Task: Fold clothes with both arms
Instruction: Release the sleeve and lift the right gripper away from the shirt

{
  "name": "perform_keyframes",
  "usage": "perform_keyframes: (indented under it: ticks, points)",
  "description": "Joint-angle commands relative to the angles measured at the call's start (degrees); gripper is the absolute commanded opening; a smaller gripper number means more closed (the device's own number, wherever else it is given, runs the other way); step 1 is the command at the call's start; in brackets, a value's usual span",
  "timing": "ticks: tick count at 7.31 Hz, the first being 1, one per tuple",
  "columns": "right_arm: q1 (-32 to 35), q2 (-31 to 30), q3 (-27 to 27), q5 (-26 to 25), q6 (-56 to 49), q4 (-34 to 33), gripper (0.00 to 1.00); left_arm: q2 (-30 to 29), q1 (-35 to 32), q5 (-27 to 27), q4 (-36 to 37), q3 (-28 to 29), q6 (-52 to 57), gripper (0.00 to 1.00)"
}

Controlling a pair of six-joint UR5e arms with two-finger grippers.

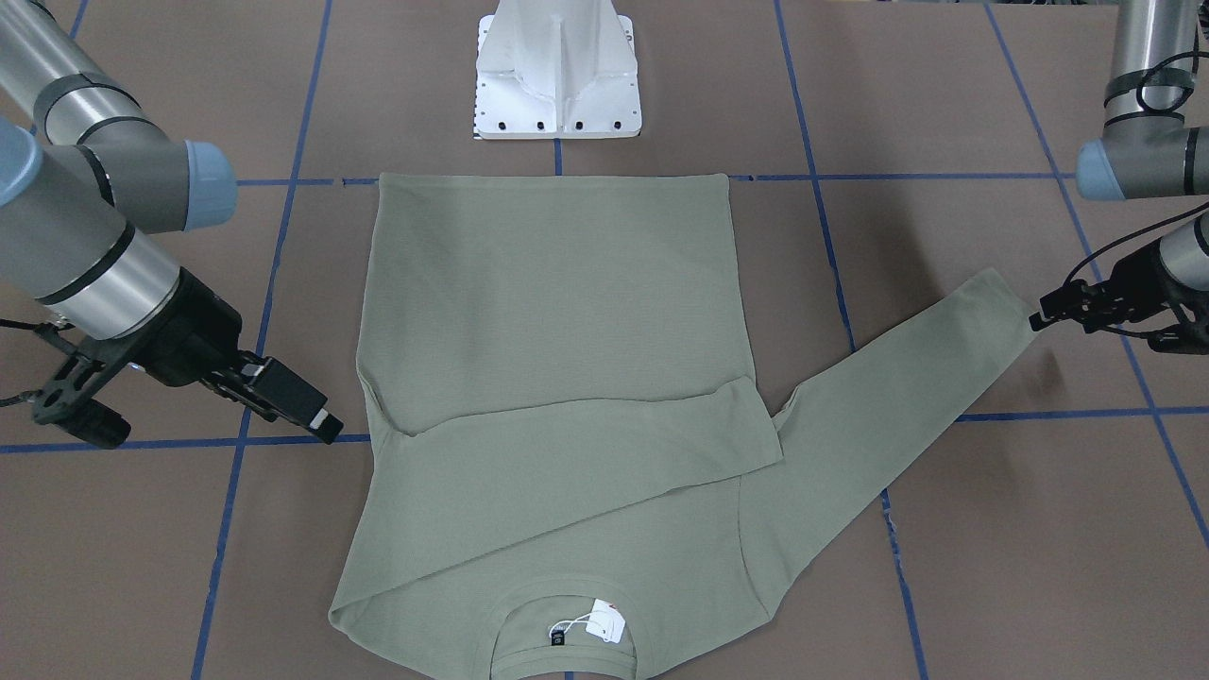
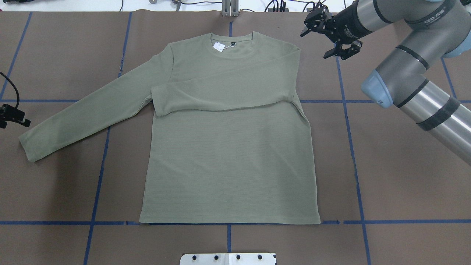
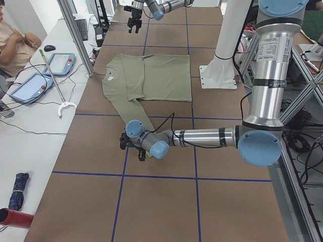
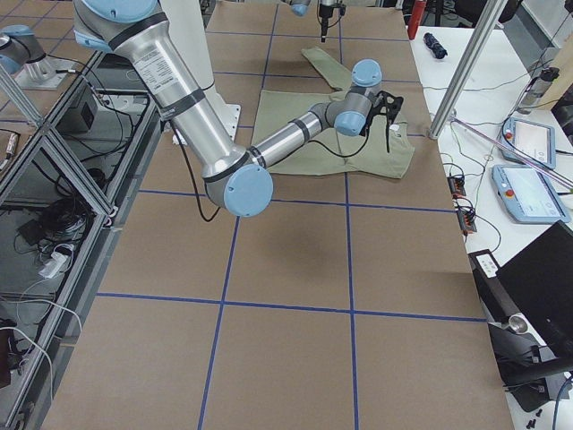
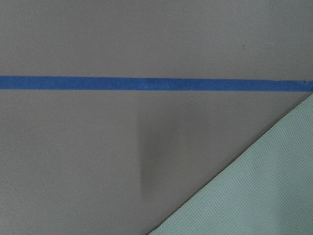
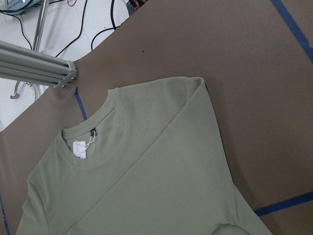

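Left arm: I see the left arm (image 3: pixel 264 91) standing tall by the base, then its forearm running low and level over the table (image 2: pixel 397 176), wrist pointing down.
Left gripper: the left gripper (image 1: pixel 1047 316) hangs just off the cuff of the outstretched sleeve (image 2: pixel 84 114). From here I cannot tell how far its jaws stand apart, and its own camera shows only tabletop, tape and a corner of sleeve.
Right arm: the right arm (image 2: pixel 412 70) reaches far across, elbow bent, wrist angled toward the collar end.
Right gripper: the right gripper (image 2: pixel 314 46) sits above bare table beside the shirt's shoulder, clear of the cloth, jaws spread wide and holding nothing.
Shirt: the shirt (image 2: pixel 228 158) lies flat mid-table, hem toward the pedestal base (image 1: pixel 557 76), crew neck on the far side.
Fold: the folded sleeve (image 2: pixel 220 95) on my right arm's side lies across the chest. The other stretches diagonally toward the left gripper.
Fabric: sage-green knit with a fine ribbed weave, matte, smooth apart from soft creases at the fold.
Tag: a white hang tag (image 2: pixel 219 46) rests inside the collar.
Surface: brown matte covering, gridded with blue tape (image 2: pixel 353 154).
Room: a white side bench holds handheld control tablets (image 3: pixel 60 63), where a person (image 3: pixel 12 45) sits. An aluminium post (image 3: pixel 75 35) rises at the table edge.
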Motion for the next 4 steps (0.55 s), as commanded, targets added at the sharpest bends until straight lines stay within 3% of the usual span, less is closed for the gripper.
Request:
perform_keyframes:
  ticks: [1, 4]
  points:
    - [0.47, -1.21, 0.92, -0.08, -0.15, 0.0, 0.99, 0.04, 0.5, 0.07, -0.19, 0.74, 0.1, 0.89]
    - [0.47, -1.73, 0.92, 0.1, -0.15, 0.0, 0.99, -0.05, 2.7, 0.34, -0.11, 0.83, 0.1, 0.86]
